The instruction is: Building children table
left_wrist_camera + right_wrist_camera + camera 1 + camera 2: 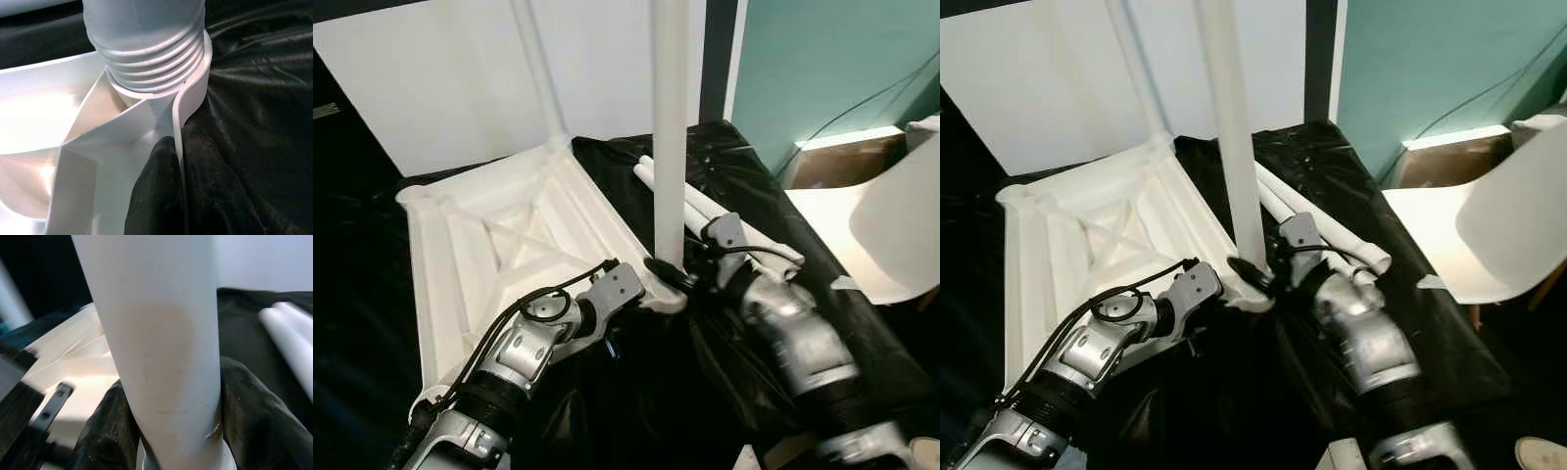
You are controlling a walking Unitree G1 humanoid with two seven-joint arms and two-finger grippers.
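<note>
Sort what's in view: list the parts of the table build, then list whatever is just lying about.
Part of the job:
upside-down white tabletop
upright leg standing in the corner socket
fitted leg at the far corner
spare legs on the black sheet
left gripper pinching the tabletop rim
right gripper clamping the upright leg

Lying about:
white chair

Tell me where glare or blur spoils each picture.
Left wrist view: glare washes out the tabletop, while the leg's thread stays sharp. Right wrist view: the background is soft, while the leg and fingers are fairly sharp. Eye views: bright wall, dark cloth loses detail.
</note>
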